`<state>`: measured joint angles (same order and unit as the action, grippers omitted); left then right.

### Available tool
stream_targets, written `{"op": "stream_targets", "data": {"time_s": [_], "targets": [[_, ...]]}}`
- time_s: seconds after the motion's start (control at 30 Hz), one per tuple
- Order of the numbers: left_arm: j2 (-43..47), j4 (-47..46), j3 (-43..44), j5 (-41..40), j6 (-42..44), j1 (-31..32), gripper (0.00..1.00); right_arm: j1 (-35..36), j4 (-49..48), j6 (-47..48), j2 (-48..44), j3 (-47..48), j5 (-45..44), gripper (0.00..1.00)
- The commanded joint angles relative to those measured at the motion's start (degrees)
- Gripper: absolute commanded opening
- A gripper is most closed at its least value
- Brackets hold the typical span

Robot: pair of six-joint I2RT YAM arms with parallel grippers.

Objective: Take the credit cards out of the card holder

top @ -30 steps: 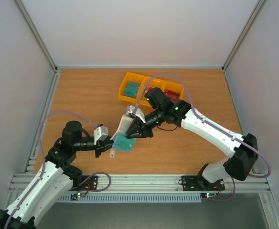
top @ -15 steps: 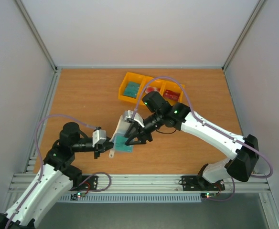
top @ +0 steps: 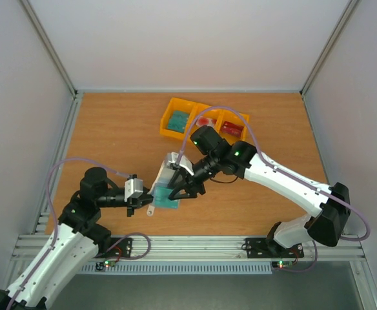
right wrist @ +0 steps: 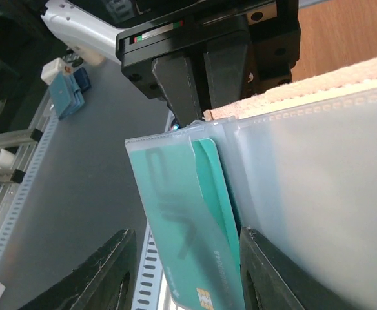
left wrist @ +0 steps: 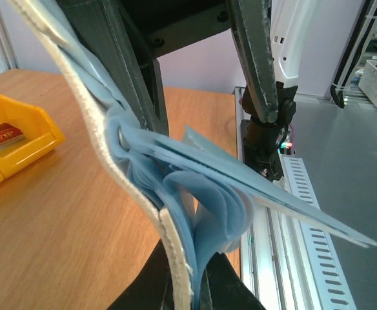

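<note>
The card holder [top: 167, 172] hangs open between the arms, cream outside with translucent blue sleeves. My left gripper [top: 147, 198] is shut on its lower edge; in the left wrist view the cream cover [left wrist: 121, 168] and the sleeves are pinched between the fingers of that gripper [left wrist: 188, 279]. A teal credit card [right wrist: 188, 226] sits in the outermost sleeve. My right gripper [right wrist: 185, 261] is open, its two fingers [right wrist: 108, 271] standing either side of that card without touching it. In the top view the right gripper [top: 177, 191] is at the holder's teal end [top: 165, 199].
A yellow three-compartment tray [top: 166, 132] stands at the back of the table, holding teal cards [top: 177, 119], a red-and-white card [top: 206, 121] and a dark red card [top: 232, 128]. Its corner shows in the left wrist view [left wrist: 40, 139]. The metal rail runs along the table's near edge [top: 195, 244].
My right gripper has moved slightly toward the table's near edge, staying at the holder's teal end. My left gripper has drawn back slightly toward its base, still holding the holder.
</note>
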<state>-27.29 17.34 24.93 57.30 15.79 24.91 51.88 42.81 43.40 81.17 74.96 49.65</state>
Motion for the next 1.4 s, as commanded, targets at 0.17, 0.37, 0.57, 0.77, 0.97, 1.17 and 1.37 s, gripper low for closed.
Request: {"op": "stream_targets", "data": {"time_s": [0.17,0.37,0.57,0.77,0.97,1.17,1.37], "targets": [[1.39,-9.55,-0.64,-0.55,-2.87,1.13,0.0,3.38,2.56,1.42,3.73,2.68,-0.04,0.46],[0.13,-10.32,-1.12,-5.33,-4.98,1.05,0.0,3.49,3.32,3.56,2.03,2.75,9.73,0.45],[0.26,-9.62,-1.21,-5.38,-3.85,1.11,0.0,3.49,4.33,2.82,3.26,3.38,13.31,0.41],[0.75,-8.79,-0.94,-4.68,-3.25,1.11,0.0,3.45,0.3,1.11,1.77,2.15,6.73,0.27],[1.13,-8.51,-0.98,-4.04,-2.87,1.18,0.0,3.41,-1.58,-1.54,0.86,0.67,-1.63,0.12],[1.13,-8.57,-0.93,-3.9,-2.78,1.28,0.0,4.09,-3.23,-3.72,0.21,-0.95,-11.18,0.06],[0.98,-7.17,-0.98,-4.04,-2.0,1.35,0.0,5.21,-3.82,-3.61,-2.63,-1.41,-15.74,0.01]]}}
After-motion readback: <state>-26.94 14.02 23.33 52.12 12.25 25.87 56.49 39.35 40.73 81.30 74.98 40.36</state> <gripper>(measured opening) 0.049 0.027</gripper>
